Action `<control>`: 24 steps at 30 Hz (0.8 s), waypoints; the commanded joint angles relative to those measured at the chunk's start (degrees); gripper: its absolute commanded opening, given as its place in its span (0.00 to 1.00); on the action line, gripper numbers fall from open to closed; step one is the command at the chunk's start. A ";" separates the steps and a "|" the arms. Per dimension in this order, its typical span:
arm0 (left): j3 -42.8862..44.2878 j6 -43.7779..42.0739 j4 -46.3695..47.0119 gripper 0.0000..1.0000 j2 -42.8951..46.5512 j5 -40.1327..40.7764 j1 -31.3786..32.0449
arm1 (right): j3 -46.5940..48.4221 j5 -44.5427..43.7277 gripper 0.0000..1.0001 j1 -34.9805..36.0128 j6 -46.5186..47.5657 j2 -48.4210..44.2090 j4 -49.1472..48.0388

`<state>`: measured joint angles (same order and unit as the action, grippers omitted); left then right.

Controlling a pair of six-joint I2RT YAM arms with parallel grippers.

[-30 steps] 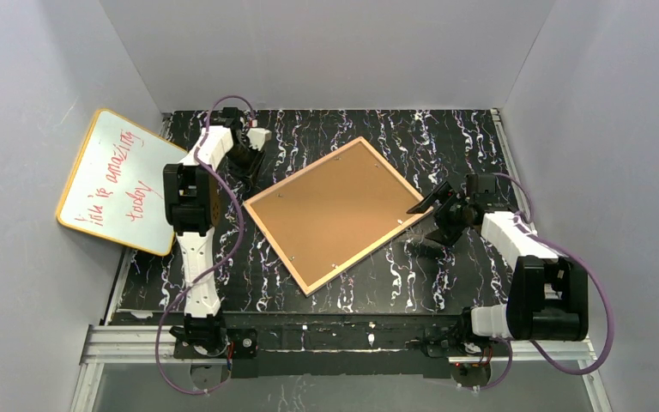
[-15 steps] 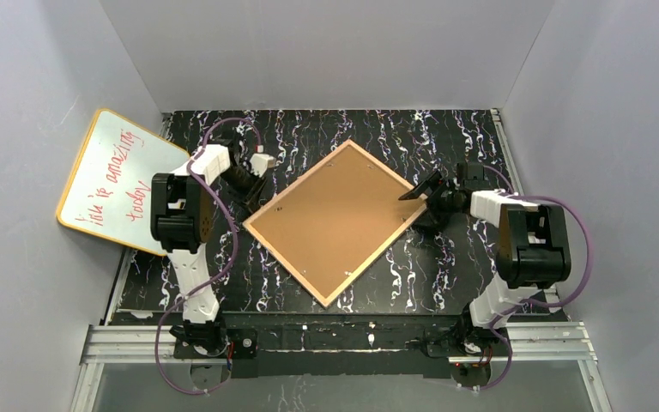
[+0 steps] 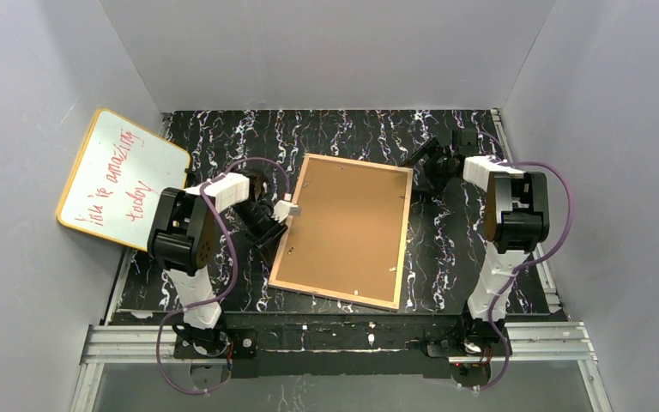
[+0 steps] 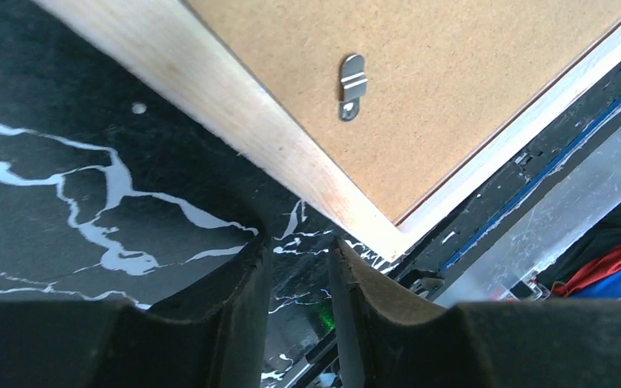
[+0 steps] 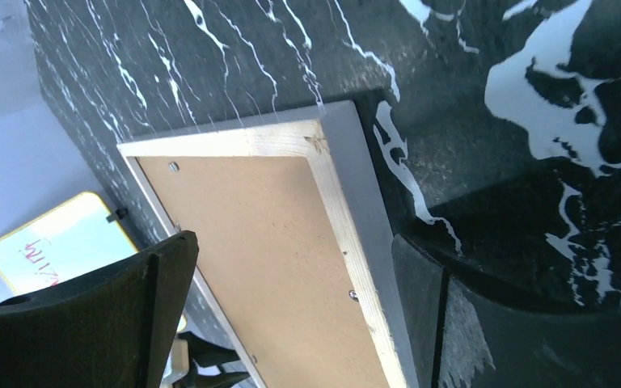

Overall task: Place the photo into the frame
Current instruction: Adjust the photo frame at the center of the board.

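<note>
The frame (image 3: 404, 240) lies reverse side up in the middle of the table, its light wood rim around a brown backing board (image 3: 343, 227). The photo is not in view. My left gripper (image 3: 283, 215) sits at the frame's left edge. In the left wrist view it (image 4: 297, 250) is slightly open and empty, just off a corner of the frame (image 4: 234, 121); a metal clip (image 4: 351, 85) lies on the board. My right gripper (image 3: 419, 165) is at the frame's far right corner. In the right wrist view it (image 5: 291, 267) is wide open over that corner (image 5: 335, 202), holding nothing.
An orange-rimmed whiteboard (image 3: 120, 180) with red writing leans against the left wall; it also shows in the right wrist view (image 5: 57, 242). Grey walls close in the table at left, back and right. A metal rail (image 3: 335, 335) runs along the near edge.
The frame has turned counterclockwise from a diamond pose to nearly square with the table. My left gripper moved nearer and right along its left edge. My right gripper moved farther back to its far right corner.
</note>
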<state>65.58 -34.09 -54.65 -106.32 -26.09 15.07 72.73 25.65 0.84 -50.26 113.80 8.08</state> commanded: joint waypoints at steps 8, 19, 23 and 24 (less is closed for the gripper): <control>7.53 3.64 -5.79 0.33 -0.76 -15.60 -7.12 | -5.25 -7.74 0.87 5.99 1.52 -19.84 2.08; 4.47 8.68 -0.20 0.26 -6.58 -16.22 -6.81 | -16.01 -5.28 0.79 35.93 -8.02 -21.76 -12.16; 4.01 8.90 0.42 0.21 -6.92 -14.75 -6.81 | -14.04 -4.37 0.74 41.59 -9.39 -16.08 -13.63; 3.95 8.78 0.42 0.20 -7.04 -14.36 -6.81 | -13.77 -3.61 0.73 42.55 -9.90 -14.86 -14.98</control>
<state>70.11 -25.78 -54.65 -113.91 -40.75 8.23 57.28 20.34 40.29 -56.95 95.09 -0.40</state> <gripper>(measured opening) 0.216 0.742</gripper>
